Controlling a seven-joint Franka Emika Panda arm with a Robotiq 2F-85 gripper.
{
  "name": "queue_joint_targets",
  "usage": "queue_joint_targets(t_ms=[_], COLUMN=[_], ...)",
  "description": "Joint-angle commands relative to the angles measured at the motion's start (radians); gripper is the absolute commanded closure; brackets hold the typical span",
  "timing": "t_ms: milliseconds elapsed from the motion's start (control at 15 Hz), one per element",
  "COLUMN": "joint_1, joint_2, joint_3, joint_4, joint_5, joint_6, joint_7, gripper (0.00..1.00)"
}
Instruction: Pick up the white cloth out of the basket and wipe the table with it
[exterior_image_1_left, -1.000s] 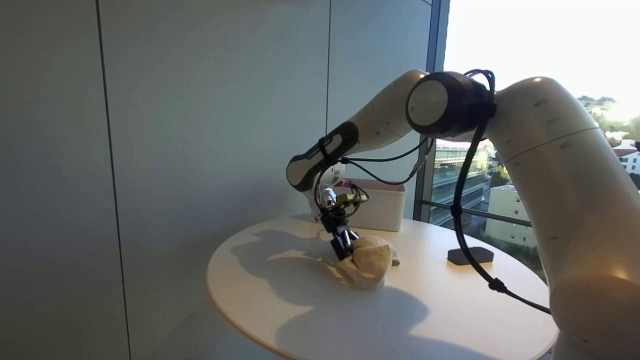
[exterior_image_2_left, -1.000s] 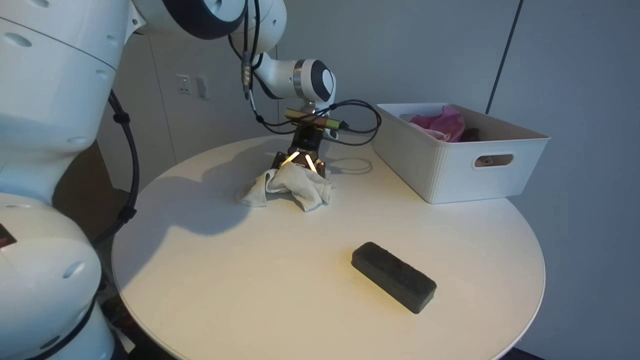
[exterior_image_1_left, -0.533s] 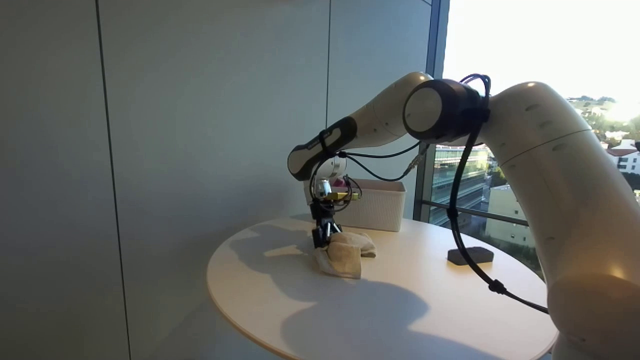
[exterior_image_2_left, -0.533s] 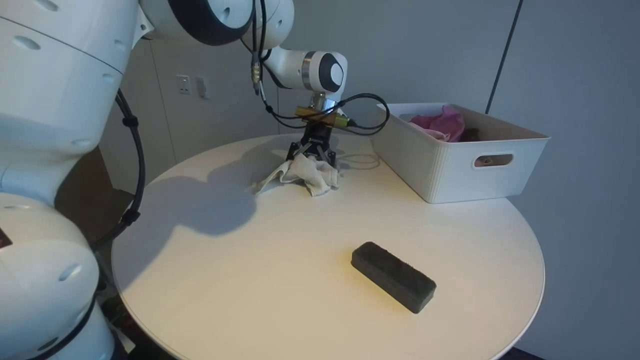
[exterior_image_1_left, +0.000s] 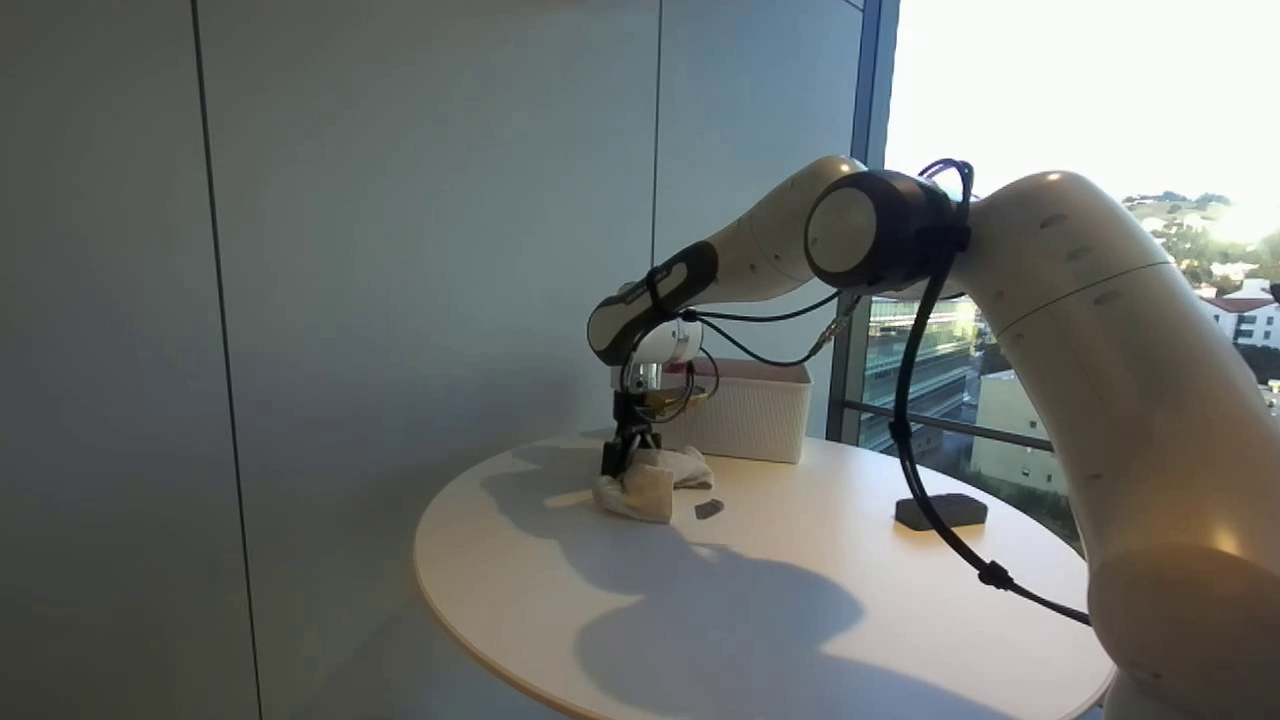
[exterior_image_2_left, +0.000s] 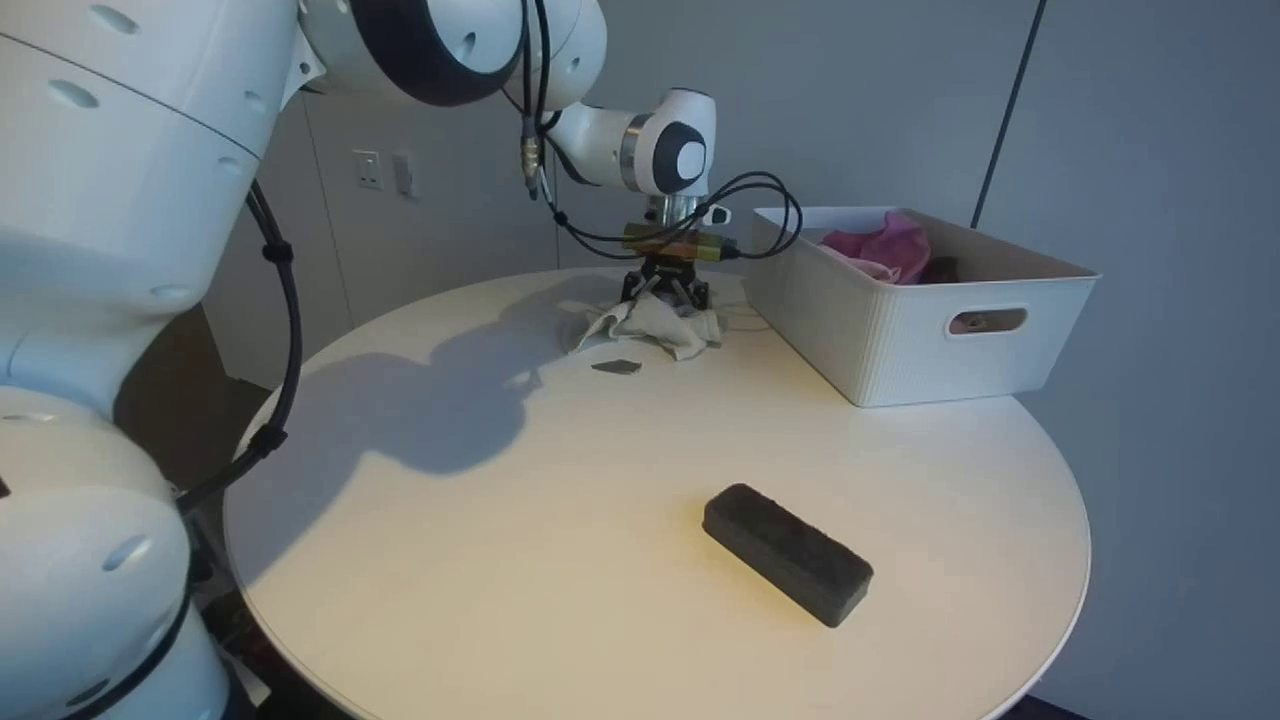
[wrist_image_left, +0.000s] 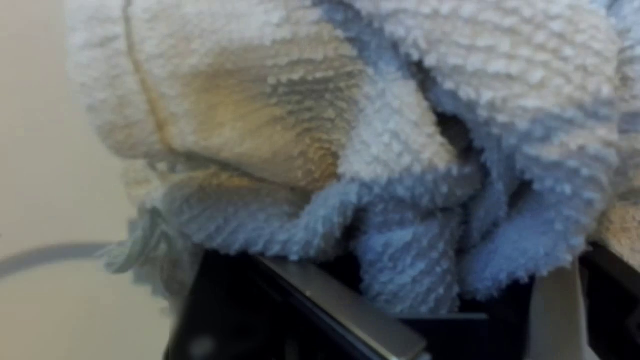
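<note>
The white cloth (exterior_image_1_left: 640, 493) is bunched under my gripper (exterior_image_1_left: 624, 462) on the round white table (exterior_image_1_left: 500, 600), near its far side. It also shows in an exterior view (exterior_image_2_left: 655, 323), left of the white basket (exterior_image_2_left: 930, 345). There my gripper (exterior_image_2_left: 668, 292) points down with its fingers on the cloth. In the wrist view the cloth (wrist_image_left: 400, 125) fills most of the picture, with yellowish light on one fold. A fold lies between the two fingers of my gripper (wrist_image_left: 415, 295), which are shut on it. The fingertips are hidden by the cloth.
A black block (exterior_image_2_left: 788, 555) lies on the near part of the table in an exterior view. A small flat grey patch (exterior_image_2_left: 617, 367) lies beside the cloth; I cannot tell what it is. The basket holds a pink cloth (exterior_image_2_left: 892, 250). A window (exterior_image_1_left: 960, 430) stands behind the table.
My gripper and the cloth have slid across the table, away from the arm's base and closer to the basket. The gripper has turned more upright. The grey patch has come into view.
</note>
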Motion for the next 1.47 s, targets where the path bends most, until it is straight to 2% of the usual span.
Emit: queue_joint_targets(t_ms=[0,200,333,533,867,1133,1267,1333,1400], joint_1=[-0.056,-0.093,-0.112,-0.123,-0.106,-0.103,-0.098,-0.095,-0.092], joint_2=[-0.052,-0.106,-0.167,-0.276,-0.430,-0.529,-0.566,-0.587,-0.562], joint_3=[-0.002,0.023,0.030,0.005,-0.083,-0.143,-0.171,-0.183,-0.191], joint_4=[-0.171,-0.340,-0.432,-0.548,-0.736,-0.858,-0.911,-0.946,-0.758], joint_5=[0.103,0.236,0.292,0.321,0.271,0.252,0.212,0.164,0.136], joint_6=[0.254,0.424,0.436,0.330,0.184,0.067,0.019,0.041,-0.103], joint_7=[-0.014,-0.041,-0.074,-0.070,-0.049,-0.107,-0.131,-0.121,-0.097], gripper=[0.87,0.87,0.87,0.87,0.88,0.88,0.87,0.87,0.87])
